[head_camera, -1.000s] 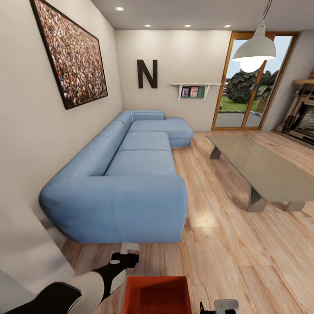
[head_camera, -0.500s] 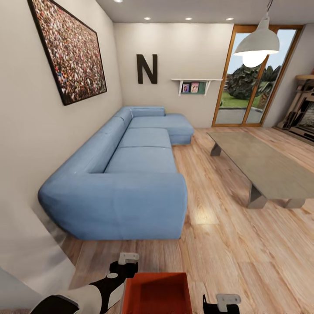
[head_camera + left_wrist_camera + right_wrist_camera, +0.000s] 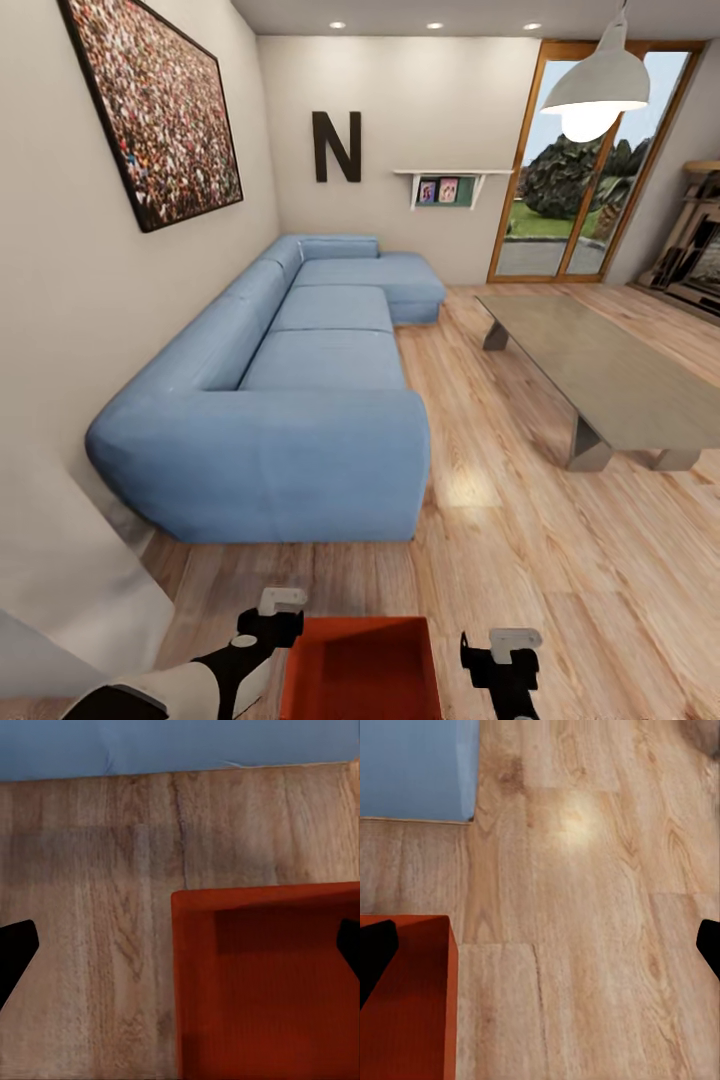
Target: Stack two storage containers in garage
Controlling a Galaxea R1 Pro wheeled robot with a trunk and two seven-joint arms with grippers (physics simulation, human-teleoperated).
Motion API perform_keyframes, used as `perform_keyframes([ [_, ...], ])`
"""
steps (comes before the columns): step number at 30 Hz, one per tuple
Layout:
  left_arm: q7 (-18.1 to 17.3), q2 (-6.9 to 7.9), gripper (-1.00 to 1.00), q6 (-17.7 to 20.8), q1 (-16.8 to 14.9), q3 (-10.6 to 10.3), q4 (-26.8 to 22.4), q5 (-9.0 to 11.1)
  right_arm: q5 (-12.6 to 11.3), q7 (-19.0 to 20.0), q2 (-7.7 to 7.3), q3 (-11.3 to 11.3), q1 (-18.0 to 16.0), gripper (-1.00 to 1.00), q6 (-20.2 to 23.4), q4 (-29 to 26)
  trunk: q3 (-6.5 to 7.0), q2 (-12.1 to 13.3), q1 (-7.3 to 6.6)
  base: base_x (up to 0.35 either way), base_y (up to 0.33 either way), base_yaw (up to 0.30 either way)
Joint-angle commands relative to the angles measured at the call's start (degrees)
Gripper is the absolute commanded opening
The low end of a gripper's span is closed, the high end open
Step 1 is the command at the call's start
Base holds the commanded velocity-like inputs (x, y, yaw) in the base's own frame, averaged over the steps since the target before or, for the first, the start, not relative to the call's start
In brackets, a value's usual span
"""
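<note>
One orange-red storage container (image 3: 362, 668) lies on the light wood-plank floor (image 3: 520, 560) of the living room, at the bottom of the head view. Its open top shows a ribbed bottom. My left gripper (image 3: 272, 622) hangs over the container's left wall (image 3: 193, 975), open, one finger (image 3: 15, 945) outside and the other (image 3: 349, 945) over the inside. My right gripper (image 3: 505, 650) is open over the right wall (image 3: 448, 1005), its far finger (image 3: 709, 945) above bare floor. The second container is out of view.
A blue L-shaped sofa (image 3: 300, 400) stands close ahead on the left, against the wall. A grey low table (image 3: 600, 375) is ahead on the right. Wood-framed glass doors (image 3: 570, 170) are at the back. A strip of plank floor runs between sofa and table.
The whole view has tilted slightly, the room sliding up the picture. My left gripper has drawn back beside the container, and my right gripper has come forward into fuller view.
</note>
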Motion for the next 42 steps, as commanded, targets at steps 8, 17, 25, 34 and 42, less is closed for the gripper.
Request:
perform_keyframes([
  [8, 1.74, 1.10, 1.00, -0.58, 2.25, -0.37, 0.18, 0.70, 0.57, 0.01, 0.29, 0.26, -2.07, 1.00, 4.56, -0.07, -0.81, -0.03, 0.00, 0.000, 0.000, 0.000],
  [17, 2.51, 0.92, 1.00, -0.02, 2.46, -0.41, -0.09, 2.93, 0.49, -0.15, 0.61, 0.52, -4.64, 1.00, 5.16, 0.05, -1.65, -0.03, 0.00, 0.000, 0.000, 0.000],
  [25, 2.05, 0.77, 1.00, 0.02, 2.46, -0.37, -0.10, 3.19, 0.26, -0.16, 0.57, 5.20, -4.79, 1.00, 5.11, 1.76, -2.40, -0.03, 0.00, 0.000, 0.000, 0.000],
  [34, 1.89, 0.72, 1.00, -0.06, 2.47, -0.40, -0.29, 3.35, 0.05, -0.14, 0.55, 5.34, -4.77, 1.00, 4.97, 4.34, -3.25, -0.03, 0.00, 0.000, 0.000, 0.000],
  [42, 1.82, 0.20, 1.00, -0.01, 2.48, -0.28, -0.86, 3.39, 0.03, -0.09, 0.55, 5.32, -4.79, 1.00, 4.97, 4.41, -4.00, -0.03, 0.00, 0.000, 0.000, 0.000],
])
